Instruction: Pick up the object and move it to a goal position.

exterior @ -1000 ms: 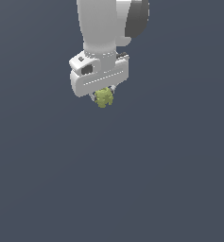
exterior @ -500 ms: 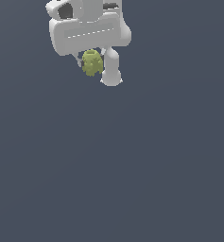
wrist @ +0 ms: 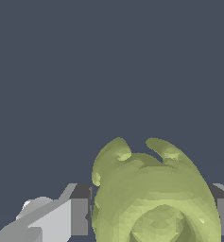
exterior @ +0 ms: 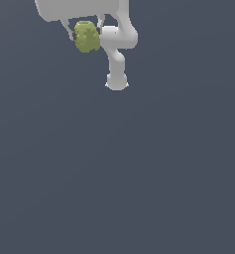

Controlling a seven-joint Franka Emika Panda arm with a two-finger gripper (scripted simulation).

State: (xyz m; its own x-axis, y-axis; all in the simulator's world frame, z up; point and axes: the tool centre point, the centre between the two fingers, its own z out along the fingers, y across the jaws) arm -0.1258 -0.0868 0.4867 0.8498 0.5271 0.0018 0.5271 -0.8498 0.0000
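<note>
The object, a lumpy olive-green blob (exterior: 87, 36), hangs between the two fingers of my white gripper (exterior: 85, 31) near the top of the exterior view, high above the dark floor. The gripper is shut on it. The gripper's body is partly cut off by the frame's top edge. In the wrist view the blob (wrist: 153, 194) fills the space between the two dark finger pads (wrist: 80, 208), with knobby bumps sticking out past them. No goal marker shows in either view.
The arm's white links and base (exterior: 117, 79) stand just to the exterior view's right of the gripper. A plain dark grey floor (exterior: 139, 173) lies all around.
The gripper has risen with the blob held in it and moved toward the top of the exterior view; the arm's lower links have come into sight beside it.
</note>
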